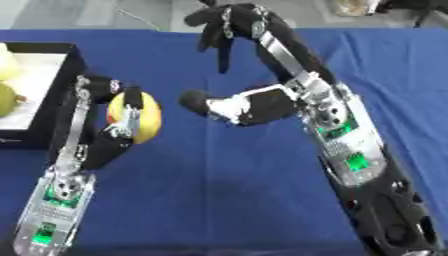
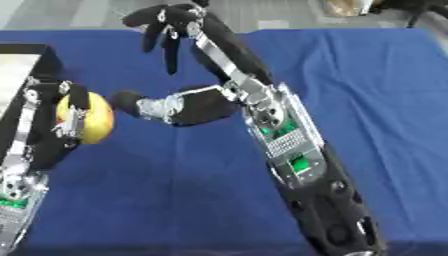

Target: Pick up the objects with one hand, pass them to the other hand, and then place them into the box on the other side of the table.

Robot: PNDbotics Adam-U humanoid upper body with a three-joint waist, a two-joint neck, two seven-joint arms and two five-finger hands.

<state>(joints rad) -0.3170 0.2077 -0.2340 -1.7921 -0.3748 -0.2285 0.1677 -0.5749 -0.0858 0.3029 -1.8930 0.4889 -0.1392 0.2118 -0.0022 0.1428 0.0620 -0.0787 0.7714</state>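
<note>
Fingers (image 1: 131, 107) of the left hand (image 1: 105, 142) curled round a yellow fruit (image 1: 144, 116), holding it clear of the blue table (image 1: 236, 200), just beside the black box (image 1: 70, 70). Handover looks complete; the fruit sits on the side nearest the box so the drop is short. Right hand (image 1: 262, 102) just beside the fruit on the side away from the box, fingers half open and bent, holding nothing. Yellow-green fruit (image 1: 7, 95) lies inside the box.
</note>
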